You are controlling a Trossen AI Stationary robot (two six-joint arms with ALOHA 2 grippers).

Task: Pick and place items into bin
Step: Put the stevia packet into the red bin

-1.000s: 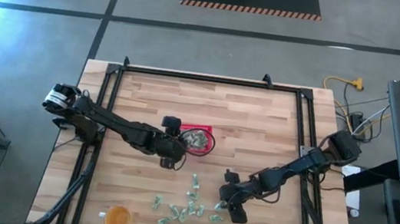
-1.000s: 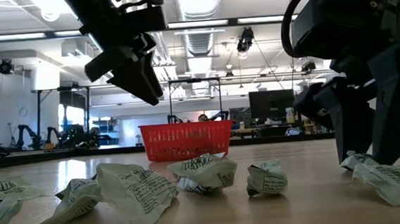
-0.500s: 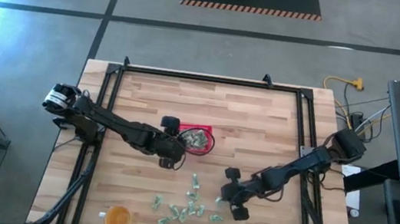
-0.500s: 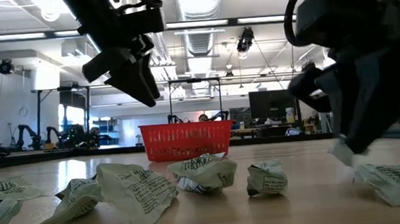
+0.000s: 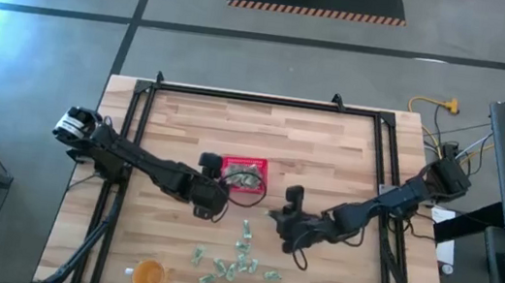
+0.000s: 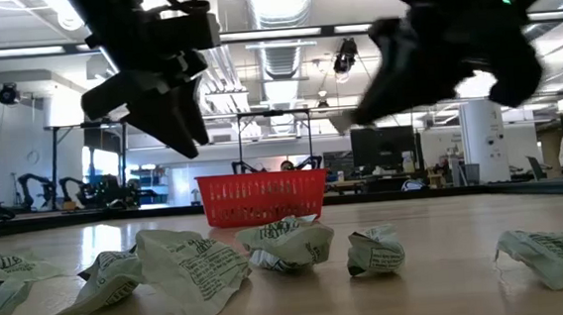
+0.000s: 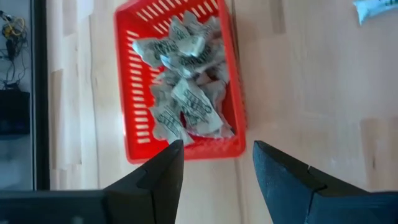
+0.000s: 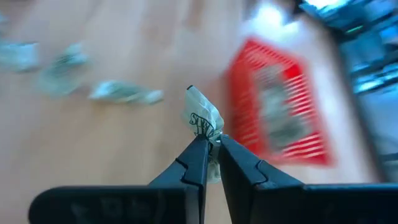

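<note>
The bin is a small red basket (image 5: pixel 264 168) (image 6: pixel 263 199) (image 7: pixel 134 93) (image 8: pixel 277 106) near the table's middle, with several pale green wrapped packets (image 7: pixel 186 99) inside. More packets (image 5: pixel 238 252) (image 6: pixel 190 268) lie loose on the wood toward the near edge. My right gripper (image 5: pixel 275 217) (image 8: pixel 211 144) hangs above the table, right of and nearer than the basket, shut on one packet (image 8: pixel 202 115) (image 6: pixel 342 121). My left gripper (image 5: pixel 217 203) (image 7: pixel 214 155) hovers open at the basket's near left side, holding nothing. My right gripper pinches one end of the crinkled packet (image 8: pixel 208 133) between its two fingertips. The rest of the packet sticks out beyond the tips. The fingers reach in from the table's right. The packet is lifted clear of the table.
A round orange cup (image 5: pixel 148 275) stands by the near left edge. A black frame (image 5: pixel 146 98) runs along the table's left, far and right sides. Bare wood lies between the basket and the far edge.
My right gripper has shut on a packet among those at the near right. It has risen and swung toward the table's left and far side, toward the basket, carrying the packet clear of the wood. My left gripper has shifted slightly toward the left and near edges.
</note>
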